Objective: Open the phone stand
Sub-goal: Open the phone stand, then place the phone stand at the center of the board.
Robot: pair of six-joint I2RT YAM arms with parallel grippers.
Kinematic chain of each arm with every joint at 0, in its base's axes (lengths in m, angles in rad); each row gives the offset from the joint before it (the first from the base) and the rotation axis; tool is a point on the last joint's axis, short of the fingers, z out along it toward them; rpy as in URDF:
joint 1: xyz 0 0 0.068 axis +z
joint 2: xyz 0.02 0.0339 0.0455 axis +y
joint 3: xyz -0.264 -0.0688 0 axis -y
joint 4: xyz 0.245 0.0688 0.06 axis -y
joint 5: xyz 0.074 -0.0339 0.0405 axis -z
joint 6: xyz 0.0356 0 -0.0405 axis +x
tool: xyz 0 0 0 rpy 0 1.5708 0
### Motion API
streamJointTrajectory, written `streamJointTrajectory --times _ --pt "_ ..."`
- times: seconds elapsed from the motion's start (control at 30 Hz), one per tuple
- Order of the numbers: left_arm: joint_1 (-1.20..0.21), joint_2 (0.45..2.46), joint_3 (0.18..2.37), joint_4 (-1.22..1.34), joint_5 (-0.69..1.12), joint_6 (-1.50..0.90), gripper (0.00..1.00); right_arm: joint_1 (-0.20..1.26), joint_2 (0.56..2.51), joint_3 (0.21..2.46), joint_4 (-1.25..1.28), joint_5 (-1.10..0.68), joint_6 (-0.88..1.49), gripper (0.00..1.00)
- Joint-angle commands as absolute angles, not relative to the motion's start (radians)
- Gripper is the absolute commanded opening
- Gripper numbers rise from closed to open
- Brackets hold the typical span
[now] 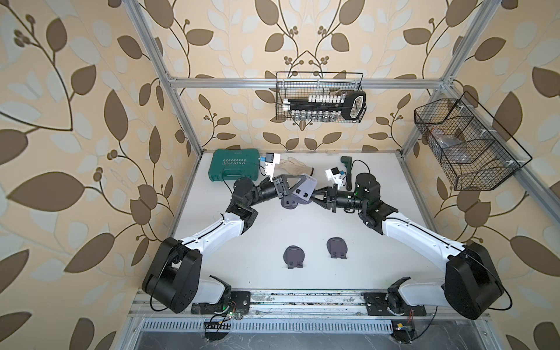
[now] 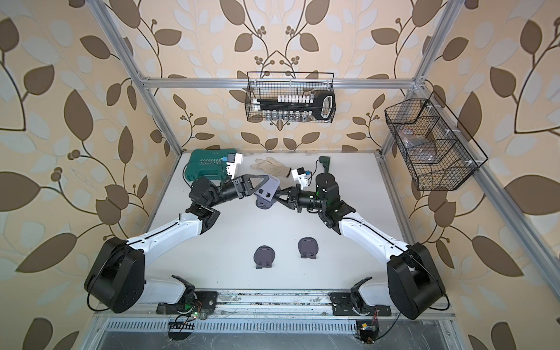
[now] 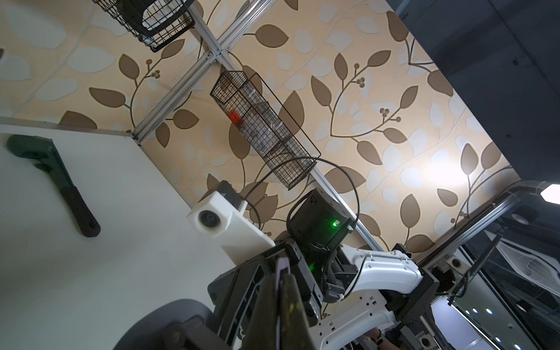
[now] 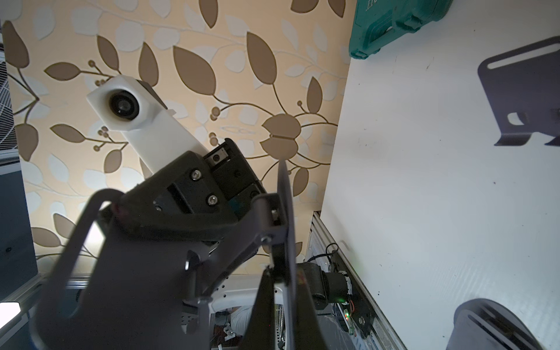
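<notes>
Clamping phone stand (image 1: 303,192) from opposite sides: left hand (image 1: 303,181), right hand (image 1: 316,194), both tight.

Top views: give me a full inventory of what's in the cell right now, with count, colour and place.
held phone stand: 1, grey, mid-table, between both grippers
folded phone stands: 2, grey, flat on table, near side
tool case: 1, green, far left corner
glove: 1, pale, far edge
wrench: 1, dark green, far edge, right of glove
wire baskets: 2, black, back rail and right rail
left gripper: 1, black, shut on held phone stand
right gripper: 1, black, shut on held phone stand
</notes>
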State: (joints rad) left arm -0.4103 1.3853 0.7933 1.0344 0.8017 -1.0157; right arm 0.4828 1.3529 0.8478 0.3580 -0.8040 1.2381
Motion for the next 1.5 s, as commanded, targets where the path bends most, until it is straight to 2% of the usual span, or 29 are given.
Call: streamJointTrajectory --times 0.0,0.13,0.27,0.37,0.47,0.53,0.57,0.7,0.8,0.87,1.03,1.1,1.23,1.37,1.47 --pt "-0.37 1.408 0.855 1.334 0.483 -0.959 0.0 0.59 1.366 0.787 0.193 -1.128 1.224 0.0" --pt "-0.376 1.379 0.868 1.215 0.546 -0.969 0.0 0.573 1.371 0.796 0.175 -1.136 1.209 0.0" --pt "-0.41 1.294 0.907 0.9 0.639 -0.868 0.0 0.504 1.331 0.855 -0.004 -1.145 1.073 0.0" --pt "-0.436 1.243 0.925 0.692 0.619 -0.8 0.0 0.458 1.302 0.897 -0.111 -1.148 0.995 0.0" --pt "-0.437 1.226 0.897 0.669 0.565 -0.901 0.0 0.431 1.254 0.958 -0.284 -1.077 0.842 0.0" --pt "-0.444 1.218 0.868 0.674 0.503 -0.991 0.0 0.411 1.213 0.957 -0.3 -1.033 0.82 0.0" --pt "-0.451 1.213 0.853 0.678 0.469 -1.032 0.0 0.406 1.199 0.948 -0.289 -1.017 0.827 0.04" --pt "-0.498 1.169 0.777 0.699 0.334 -1.103 0.0 0.389 1.145 0.847 -0.1 -0.985 0.975 0.31" --pt "-0.547 1.129 0.728 0.695 0.232 -1.094 0.0 0.388 1.123 0.769 0.08 -0.97 1.101 0.45" --pt "-0.569 1.124 0.71 0.71 0.21 -1.092 0.0 0.389 1.115 0.738 0.165 -0.961 1.159 0.5" --pt "-0.612 1.164 0.696 0.756 0.193 -1.103 0.0 0.387 1.12 0.747 0.129 -0.955 1.136 0.5" --pt "-0.632 1.194 0.693 0.782 0.193 -1.087 0.0 0.356 1.096 0.781 0.007 -0.963 1.064 0.48" --pt "-0.663 1.304 0.673 0.915 0.202 -1.053 0.0 0.181 1.017 0.879 -0.426 -0.954 0.787 0.48" --pt "-0.673 1.49 0.687 1.138 0.224 -1.03 0.0 -0.049 0.955 0.837 -0.543 -1.056 0.723 0.48" --pt "-0.68 1.645 0.756 1.275 0.27 -1.021 0.0 -0.087 0.929 0.815 -0.607 -1.008 0.684 0.44"
